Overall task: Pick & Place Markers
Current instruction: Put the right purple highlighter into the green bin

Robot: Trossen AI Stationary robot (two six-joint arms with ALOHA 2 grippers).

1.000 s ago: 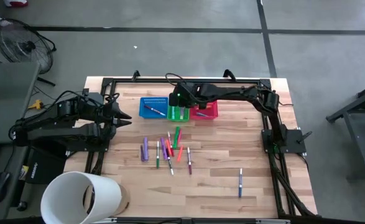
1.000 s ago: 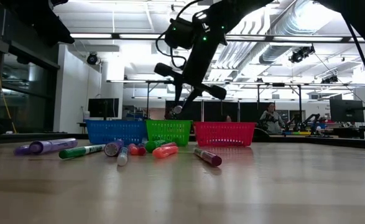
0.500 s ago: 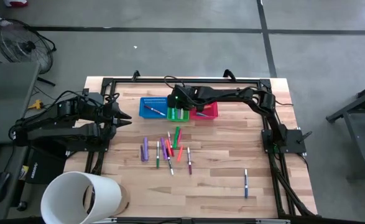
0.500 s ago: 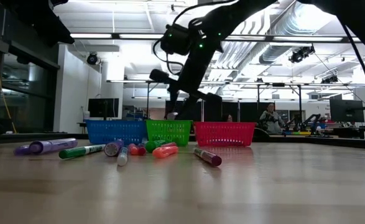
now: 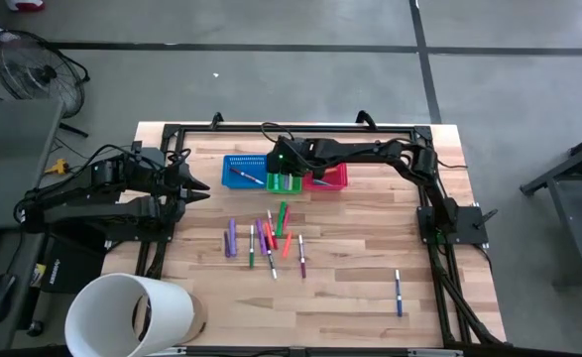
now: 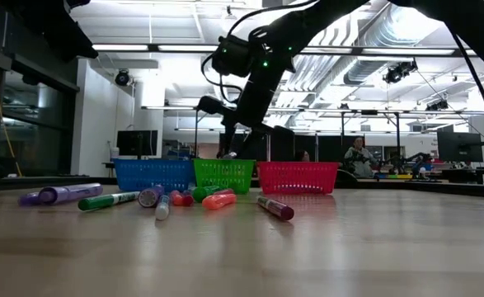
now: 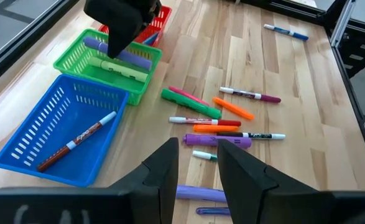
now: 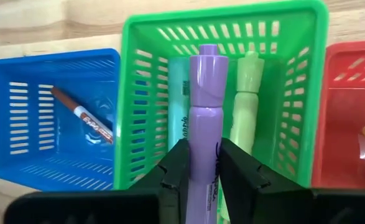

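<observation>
We see our right gripper (image 8: 198,171) low over the green basket (image 5: 283,179), lower than a second ago, fingers closed on a purple marker (image 8: 202,124). Other markers (image 5: 267,239) lie mid-table, a stray blue one at the near right. Our left gripper (image 7: 196,163) waits part-open at the left edge.

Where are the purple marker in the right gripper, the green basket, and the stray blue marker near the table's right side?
purple marker (image 8: 204,118), right wrist view, mid-barrel.
right gripper (image 8: 201,163), right wrist view, between its fingertips.
green basket (image 8: 301,93), right wrist view, side wall.
blue marker (image 5: 399,294), high view, mid-length.
</observation>
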